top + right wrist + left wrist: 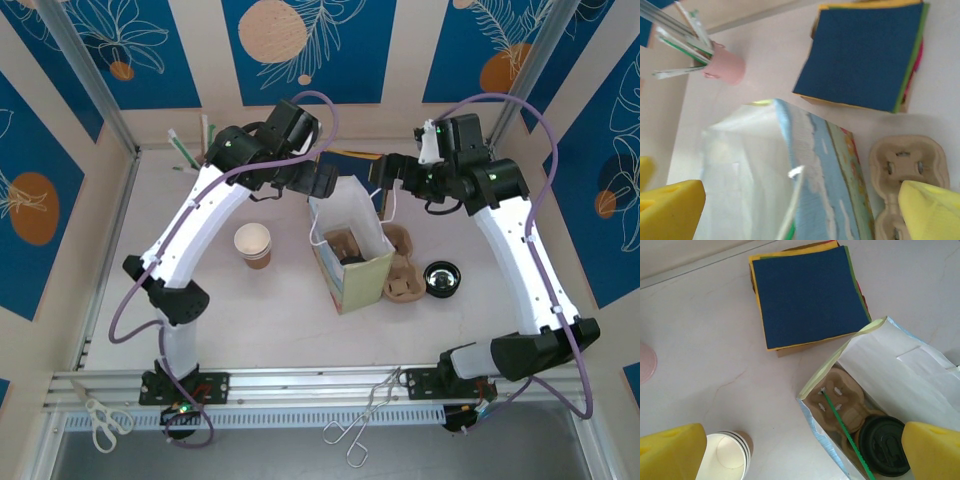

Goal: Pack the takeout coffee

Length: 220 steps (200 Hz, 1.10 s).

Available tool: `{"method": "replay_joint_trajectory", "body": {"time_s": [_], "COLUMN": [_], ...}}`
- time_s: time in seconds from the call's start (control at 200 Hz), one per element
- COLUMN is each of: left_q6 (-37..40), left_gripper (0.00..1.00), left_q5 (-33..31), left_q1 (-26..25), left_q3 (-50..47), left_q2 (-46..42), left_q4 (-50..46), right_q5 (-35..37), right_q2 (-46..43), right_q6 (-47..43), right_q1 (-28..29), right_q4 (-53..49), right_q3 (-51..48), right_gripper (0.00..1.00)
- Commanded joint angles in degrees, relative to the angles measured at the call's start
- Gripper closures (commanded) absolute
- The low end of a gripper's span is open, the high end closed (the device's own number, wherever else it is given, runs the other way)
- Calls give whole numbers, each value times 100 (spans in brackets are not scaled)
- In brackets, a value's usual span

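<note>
The takeout coffee [884,444] stands upright, lid up, in the cup carrier [842,400] inside the paper bag [890,357]. It is well below the left claw [800,455] and off to the right. That claw and the right claw [800,210] both gape wide, holding nothing.

On my left wrist feed the takeout coffee [883,445] gives me its round black plastic lid, the cup body hidden inside the white paper bag [890,365]; the round pink plastic holder [646,362] is cut by the picture's left edge
</note>
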Motion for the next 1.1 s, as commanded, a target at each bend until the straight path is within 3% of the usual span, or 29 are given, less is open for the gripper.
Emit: {"method": "replay_joint_trajectory", "body": {"time_s": [0.0, 0.135, 0.305, 0.41, 0.53, 0.695, 1.095], "left_q6": [-110, -120, -149, -191, -408, -658, -785], "left_gripper": [0, 0, 0, 0, 0, 0, 0], "left_q5": [143, 125, 99, 82, 75, 251, 403], "left_q1": [58, 114, 186, 256, 480, 899, 1326], "left_q3": [-14, -17, -17, -19, -16, -20, 1], "left_q2": [41, 25, 7, -28, -89, -128, -42], "left_q4": [69, 59, 77, 113, 141, 174, 122], "right_q5": [-197, 92, -350, -303, 66, 65, 327], "right_q2": [103, 213, 658, 1172, 1876, 3112, 6012], "right_q6": [-223, -135, 46, -106, -349, -517, -976], "right_q1": [31, -179, -1042, -1252, -1276, -1223, -602], "right_q4": [-181, -104, 273, 372, 469, 496, -264], "right_q3": [343, 640, 784, 937, 1127, 1636, 4448], "right_gripper": [1, 1, 1, 4, 9, 25, 30]}}
